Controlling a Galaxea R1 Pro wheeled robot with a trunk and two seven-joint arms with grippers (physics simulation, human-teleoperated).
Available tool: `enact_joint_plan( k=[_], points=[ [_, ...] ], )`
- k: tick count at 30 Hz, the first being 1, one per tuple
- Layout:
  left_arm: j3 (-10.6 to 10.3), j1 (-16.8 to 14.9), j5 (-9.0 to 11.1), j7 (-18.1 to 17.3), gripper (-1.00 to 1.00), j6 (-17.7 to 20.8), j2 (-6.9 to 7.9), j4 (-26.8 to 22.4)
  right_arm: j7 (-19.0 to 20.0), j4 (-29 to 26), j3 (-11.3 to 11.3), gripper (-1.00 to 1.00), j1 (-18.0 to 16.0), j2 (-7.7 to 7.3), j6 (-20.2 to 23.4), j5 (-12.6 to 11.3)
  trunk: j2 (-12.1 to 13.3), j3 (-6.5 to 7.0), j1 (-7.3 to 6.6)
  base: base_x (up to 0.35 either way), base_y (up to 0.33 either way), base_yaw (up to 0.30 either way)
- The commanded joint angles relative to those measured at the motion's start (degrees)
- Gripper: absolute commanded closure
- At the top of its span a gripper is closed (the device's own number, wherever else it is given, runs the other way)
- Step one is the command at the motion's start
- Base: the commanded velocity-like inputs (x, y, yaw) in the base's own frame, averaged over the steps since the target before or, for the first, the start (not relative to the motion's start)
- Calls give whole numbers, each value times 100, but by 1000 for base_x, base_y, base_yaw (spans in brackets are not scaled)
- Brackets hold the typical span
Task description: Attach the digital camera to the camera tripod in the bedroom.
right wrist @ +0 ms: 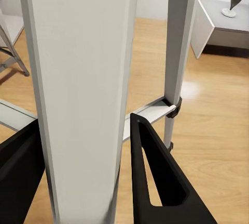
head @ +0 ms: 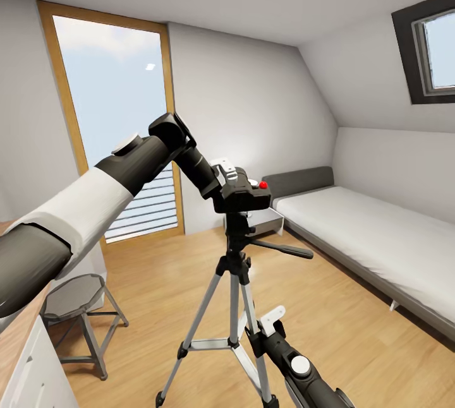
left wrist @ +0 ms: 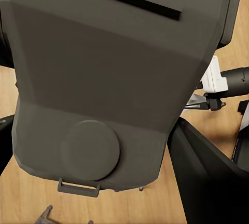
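Small boxy black digital camera [head: 243, 190] with red button sits atop silver-legged camera tripod [head: 235, 307], mid wood floor; bed edge well apart. Left gripper [head: 229, 182] clamped on camera. Right gripper [right wrist: 85, 174] fingers straddle a silver leg [right wrist: 83, 94], touching.

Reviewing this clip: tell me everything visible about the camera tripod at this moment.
The camera tripod stands upright on the light wood floor, in front of the bed. It has three silver metal legs with black joints, joined by silver cross braces, and a black head with a long pan handle sticking out toward the bed. The digital camera sits on its head, with the left gripper holding it. The right gripper has its black fingers on either side of one leg, low down.
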Motion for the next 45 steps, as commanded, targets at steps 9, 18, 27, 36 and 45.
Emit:
enact_joint_plan(
  k=[9, 18, 27, 36, 45],
  points=[
    [-5, -3, -57, -55, 100, 60, 1, 10, 11, 125, 7, 100, 5, 0, -156, 21, -1, -4, 5, 0, 0, 0],
    [-5, 6, -57, -55, 100, 60, 1, 18, 11, 125, 7, 100, 5, 0, -156, 21, -1, -4, 5, 0, 0, 0],
    [-11, 6, -57, -55, 100, 60, 1, 18, 11, 125, 7, 100, 5, 0, -154, 21, -1, -4, 5, 0, 0, 0],
    [-14, 7, -57, -55, 100, 60, 11, 22, 9, 131, 7, 100, 5, 0, -153, 21, -1, -4, 5, 0, 0, 0],
    [-14, 14, -59, -55, 100, 60, 51, 28, 6, 141, 7, 100, 5, 0, -154, 21, -1, -4, 5, 0, 0, 0]
  ],
)
